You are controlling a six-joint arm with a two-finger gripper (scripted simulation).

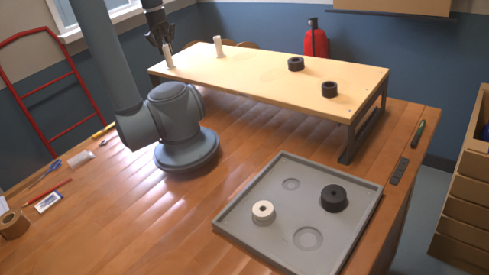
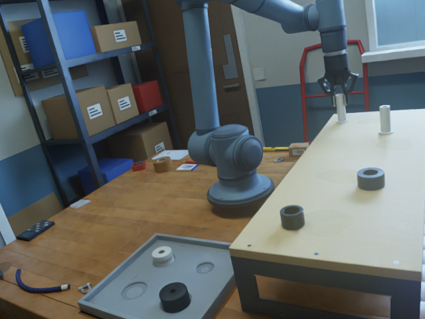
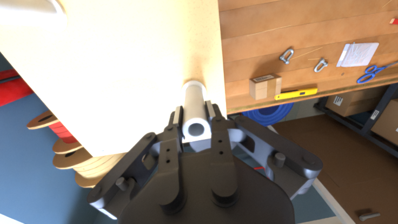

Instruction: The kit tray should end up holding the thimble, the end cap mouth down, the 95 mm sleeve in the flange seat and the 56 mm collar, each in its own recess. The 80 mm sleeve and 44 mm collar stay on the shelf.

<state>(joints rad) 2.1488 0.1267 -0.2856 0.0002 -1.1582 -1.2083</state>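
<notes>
A white flanged sleeve [image 1: 167, 55] [image 2: 340, 108] [image 3: 194, 111] stands upright at the far left corner of the shelf [image 1: 267, 78], a second white sleeve [image 1: 218, 46] [image 2: 385, 119] standing apart from it. I grip the top of the corner sleeve in my gripper [image 1: 163, 45] [image 2: 338, 97] [image 3: 194, 117]. Two dark collars [image 1: 296, 63] [image 1: 329, 89] sit further along the shelf. The grey kit tray [image 1: 300, 212] [image 2: 161, 278] lies on the table. It holds a white thimble [image 1: 263, 211] and a black end cap [image 1: 333, 198].
Two tray recesses [image 1: 291, 184] [image 1: 307, 238] stand open. My arm's base [image 1: 183, 122] sits on the table in front of the shelf's left part. Tape, scissors, pencil and shackles lie along the table's left edge. A red hand truck [image 1: 46, 84] stands behind the shelf corner.
</notes>
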